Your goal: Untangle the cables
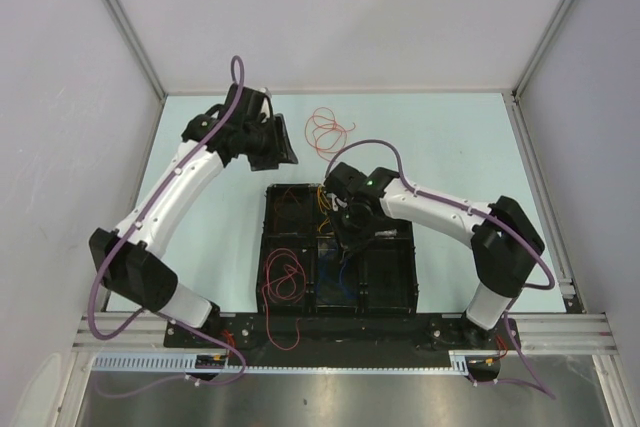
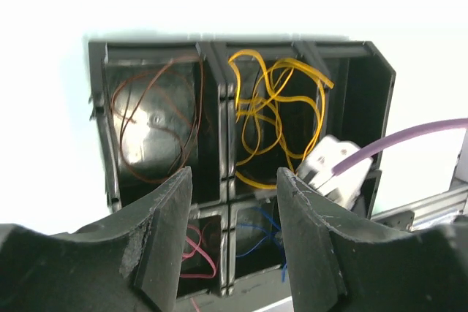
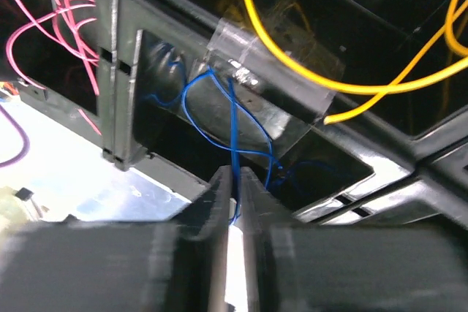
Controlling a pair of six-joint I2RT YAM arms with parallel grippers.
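Loops of thin orange wire (image 2: 280,100) and a kinked dark blue wire (image 3: 233,126) lie in a black compartmented plastic tray (image 1: 266,247). The right end effector (image 3: 235,180) pinches the dark blue wire. The left end effector (image 2: 234,180) gapes, empty.

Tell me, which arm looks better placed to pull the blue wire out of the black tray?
The right arm. The right gripper is closed on the blue cable down in the black tray, while the left gripper hangs open beyond the tray's far edge, holding nothing.
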